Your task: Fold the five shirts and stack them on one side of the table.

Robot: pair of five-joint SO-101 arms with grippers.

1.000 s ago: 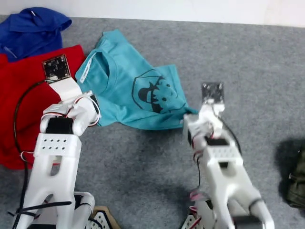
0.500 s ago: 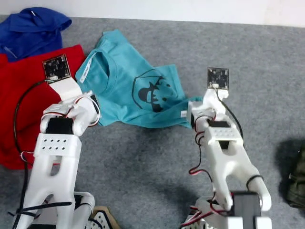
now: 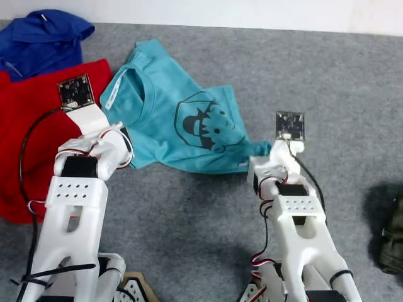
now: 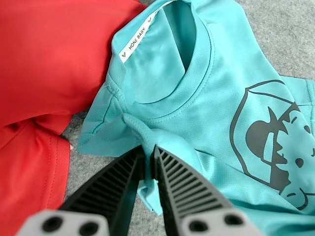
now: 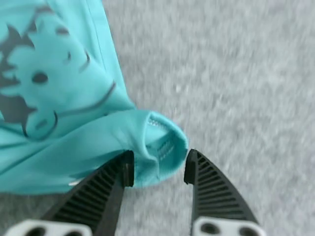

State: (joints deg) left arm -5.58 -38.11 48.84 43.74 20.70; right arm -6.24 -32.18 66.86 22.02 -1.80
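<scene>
High view: we are nudging the hem of the teal shirt point(image 3: 182, 119) rightward, flattening it, right pincer point(image 5: 158, 156) released astride, left pincer point(image 4: 147, 150) clenching its sleeve.

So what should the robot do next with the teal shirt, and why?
Probably shut the right gripper: its open jaws straddle a corner of the shirt, while the left gripper pinches fabric near the collar.

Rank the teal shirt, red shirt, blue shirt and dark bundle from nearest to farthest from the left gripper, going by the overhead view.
1. teal shirt, pinched in the left gripper.
2. red shirt, lying just beside it, on the left.
3. blue shirt, back left corner.
4. dark bundle, far right edge.
</scene>
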